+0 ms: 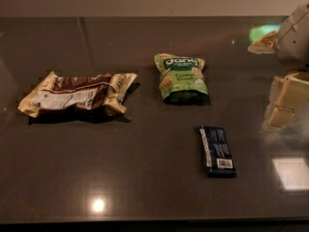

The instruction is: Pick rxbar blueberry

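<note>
One gripper (284, 103) hangs at the table's (145, 192) right edge; it is open. The rxbar blueberry (217, 150) lies flat to its lower left, apart from it. Farther left sit a green pouch (182, 77) and a cream-and-brown bag (77, 94).

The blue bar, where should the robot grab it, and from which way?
Probably the middle of the rxbar blueberry, squeezed across its two long edges, coming straight down from above. It lies flat on the table, so there is no side to slip under, and it is long and narrow, so its slim width suits a pinch. The gripper hangs at the right edge, off to the bar's right.
</note>
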`<state>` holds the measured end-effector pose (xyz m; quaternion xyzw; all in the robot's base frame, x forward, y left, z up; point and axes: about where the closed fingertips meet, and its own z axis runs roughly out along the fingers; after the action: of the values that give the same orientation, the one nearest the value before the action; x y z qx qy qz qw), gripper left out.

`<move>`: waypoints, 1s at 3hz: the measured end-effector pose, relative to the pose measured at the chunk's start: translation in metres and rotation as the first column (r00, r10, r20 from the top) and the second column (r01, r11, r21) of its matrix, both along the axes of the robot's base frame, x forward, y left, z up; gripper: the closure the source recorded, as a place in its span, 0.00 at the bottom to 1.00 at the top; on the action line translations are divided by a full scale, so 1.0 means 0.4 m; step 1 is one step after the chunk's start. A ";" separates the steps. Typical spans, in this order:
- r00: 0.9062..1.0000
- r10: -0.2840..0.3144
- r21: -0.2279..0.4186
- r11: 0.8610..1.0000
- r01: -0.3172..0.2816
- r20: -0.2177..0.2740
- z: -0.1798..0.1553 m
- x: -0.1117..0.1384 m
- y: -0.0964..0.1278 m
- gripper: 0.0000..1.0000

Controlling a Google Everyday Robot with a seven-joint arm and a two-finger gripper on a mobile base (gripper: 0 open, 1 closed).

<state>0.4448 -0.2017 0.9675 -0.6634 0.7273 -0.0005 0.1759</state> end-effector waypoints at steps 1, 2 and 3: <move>0.985 0.170 -0.008 0.985 -0.171 -0.028 -0.047 0.001 0.051 0.00; 0.921 0.386 -0.055 0.920 -0.389 -0.054 -0.095 -0.014 0.104 0.00; 0.826 0.558 -0.100 0.820 -0.563 -0.077 -0.131 -0.030 0.134 0.00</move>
<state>0.4326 -0.1482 0.9151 -0.8570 0.5024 0.0229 0.1124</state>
